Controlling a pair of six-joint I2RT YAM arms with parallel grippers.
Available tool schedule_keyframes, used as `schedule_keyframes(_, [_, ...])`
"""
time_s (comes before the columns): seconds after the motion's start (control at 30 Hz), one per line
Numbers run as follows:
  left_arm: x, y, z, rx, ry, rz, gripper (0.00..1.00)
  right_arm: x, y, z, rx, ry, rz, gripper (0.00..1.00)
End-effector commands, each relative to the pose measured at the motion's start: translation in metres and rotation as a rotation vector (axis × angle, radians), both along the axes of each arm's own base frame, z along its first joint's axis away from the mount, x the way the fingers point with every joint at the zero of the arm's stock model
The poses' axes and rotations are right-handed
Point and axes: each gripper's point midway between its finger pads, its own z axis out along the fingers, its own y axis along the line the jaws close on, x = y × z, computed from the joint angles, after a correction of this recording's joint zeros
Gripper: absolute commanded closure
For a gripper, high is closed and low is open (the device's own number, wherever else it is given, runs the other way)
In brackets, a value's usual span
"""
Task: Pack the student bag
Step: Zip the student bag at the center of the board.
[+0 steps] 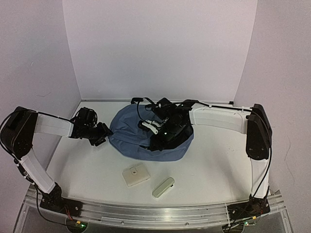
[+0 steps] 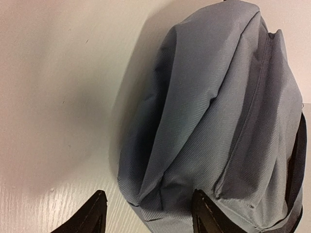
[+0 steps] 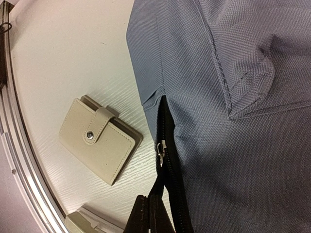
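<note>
The student bag (image 1: 131, 131) is a slate-blue fabric backpack lying flat at the table's middle. It fills about the right half of the left wrist view (image 2: 209, 111) and of the right wrist view (image 3: 233, 97). My left gripper (image 1: 104, 133) is open at the bag's left edge, its fingers astride a fold of the fabric (image 2: 148, 213) without closing on it. My right gripper (image 1: 158, 143) reaches over the bag to its near edge. It is shut (image 3: 149, 211) on the black pull strap (image 3: 158, 187) that hangs from the metal zipper slider (image 3: 160, 148). The dark zipper line runs along the bag's edge.
A beige snap wallet (image 1: 135, 174) lies in front of the bag and also shows in the right wrist view (image 3: 99, 141). A pale oblong case (image 1: 163, 187) lies to its right, near the table's front rail, and its corner shows in the right wrist view (image 3: 80, 224). White walls enclose the table.
</note>
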Motion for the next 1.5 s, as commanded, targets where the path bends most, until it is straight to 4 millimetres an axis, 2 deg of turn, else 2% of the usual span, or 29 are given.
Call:
schedule_keyframes(0.0, [-0.009, -0.007, 0.011, -0.073, -0.048, -0.026, 0.39, 0.003, 0.005, 0.022, 0.038, -0.012, 0.004, 1.00])
schedule_keyframes(0.17, [-0.020, -0.022, 0.005, -0.186, -0.070, -0.062, 0.41, 0.005, 0.012, 0.021, 0.052, 0.005, 0.001, 1.00])
schedule_keyframes(0.4, [-0.022, -0.056, 0.023, -0.240, -0.160, -0.158, 0.42, 0.008, 0.017, 0.020, 0.055, 0.010, -0.004, 1.00])
schedule_keyframes(0.53, [-0.021, -0.059, 0.020, -0.263, -0.156, -0.146, 0.47, 0.009, 0.020, 0.021, 0.063, 0.017, -0.009, 1.00])
schedule_keyframes(0.63, [-0.022, -0.058, 0.018, -0.265, -0.154, -0.137, 0.56, 0.008, 0.020, 0.020, 0.063, 0.022, -0.010, 1.00])
schedule_keyframes(0.8, [-0.019, -0.037, 0.011, -0.199, -0.131, -0.062, 0.91, 0.005, 0.010, 0.017, 0.032, 0.009, -0.001, 1.00])
schedule_keyframes(0.87, [-0.014, -0.026, 0.008, -0.155, -0.109, -0.038, 0.99, 0.004, 0.001, 0.015, 0.008, -0.004, 0.003, 1.00])
schedule_keyframes(1.0, [0.001, -0.010, 0.007, -0.084, -0.084, -0.008, 1.00, 0.004, -0.023, 0.005, -0.031, 0.007, -0.019, 1.00])
schedule_keyframes(1.13, [0.020, 0.009, 0.004, -0.092, -0.051, 0.034, 1.00, 0.006, -0.049, 0.000, -0.059, 0.020, -0.055, 1.00])
schedule_keyframes(1.33, [0.045, 0.025, -0.005, -0.083, -0.022, 0.048, 1.00, 0.005, -0.077, 0.010, -0.064, 0.016, -0.096, 1.00])
schedule_keyframes(1.47, [0.061, 0.042, -0.013, -0.100, 0.000, 0.072, 1.00, -0.004, -0.090, 0.014, -0.074, 0.015, -0.099, 1.00])
